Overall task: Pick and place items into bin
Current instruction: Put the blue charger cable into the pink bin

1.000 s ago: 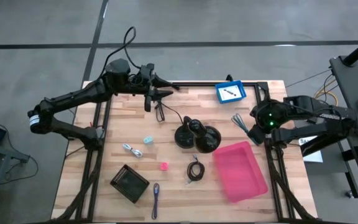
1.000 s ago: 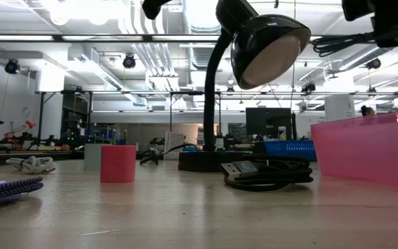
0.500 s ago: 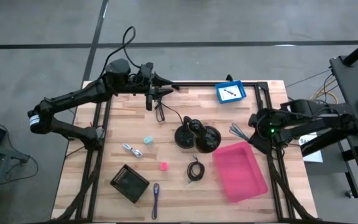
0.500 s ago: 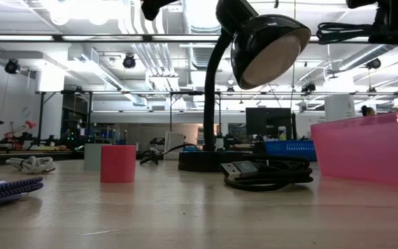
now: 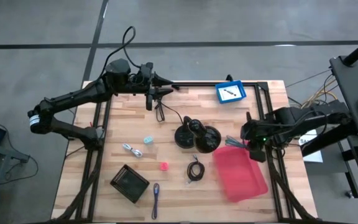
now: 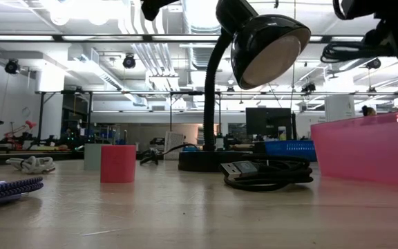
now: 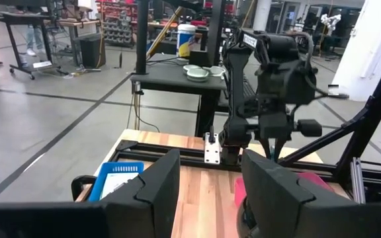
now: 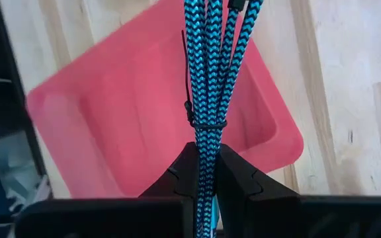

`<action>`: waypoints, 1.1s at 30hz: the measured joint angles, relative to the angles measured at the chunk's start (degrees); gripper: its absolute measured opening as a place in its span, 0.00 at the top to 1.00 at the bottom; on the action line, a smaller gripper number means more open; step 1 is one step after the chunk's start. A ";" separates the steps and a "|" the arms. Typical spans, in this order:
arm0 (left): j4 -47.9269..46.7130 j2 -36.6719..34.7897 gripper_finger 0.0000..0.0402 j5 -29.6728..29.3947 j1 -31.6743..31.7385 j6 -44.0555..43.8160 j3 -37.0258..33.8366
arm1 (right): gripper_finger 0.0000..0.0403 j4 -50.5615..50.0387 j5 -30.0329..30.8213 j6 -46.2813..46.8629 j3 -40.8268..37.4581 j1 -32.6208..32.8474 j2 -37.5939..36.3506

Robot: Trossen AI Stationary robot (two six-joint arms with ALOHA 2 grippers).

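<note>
The braided blue-and-black cable bundle point(image 8: 207, 73) looks light and limp, likely to sag and swing, so a hold across the gathered strands near its tie is probably the surest. It is a hank of several chevron-patterned strands cinched by a thin black tie. In the right wrist view it runs up the centre of the frame, over the pink bin point(image 8: 131, 125). The right gripper point(image 8: 204, 173) is closed tight on the bundle just below the tie. In the high view it sits right of centre, at the bin's upper edge. The left gripper point(image 7: 207, 192) waits at upper left, fingers apart, holding nothing.
</note>
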 joint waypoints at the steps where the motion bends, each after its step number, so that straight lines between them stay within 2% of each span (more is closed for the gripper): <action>1: 0.00 0.00 0.63 0.00 0.01 0.02 0.00 | 0.96 0.51 0.03 -0.33 -0.31 0.27 0.63; 9: -0.06 0.00 0.63 0.01 0.02 0.02 0.00 | 0.96 8.00 -0.12 -6.93 -1.56 3.80 4.98; 16: -0.16 0.00 0.63 0.02 0.02 0.03 0.00 | 0.96 8.90 0.43 -13.77 -2.02 6.47 9.22; 21: -0.35 0.00 0.63 0.02 0.02 0.04 0.00 | 0.96 8.95 4.62 -15.24 -2.74 6.90 13.15; 33: -0.33 0.00 0.63 0.04 0.02 0.04 0.00 | 0.94 9.09 4.38 -15.26 -5.06 6.92 21.87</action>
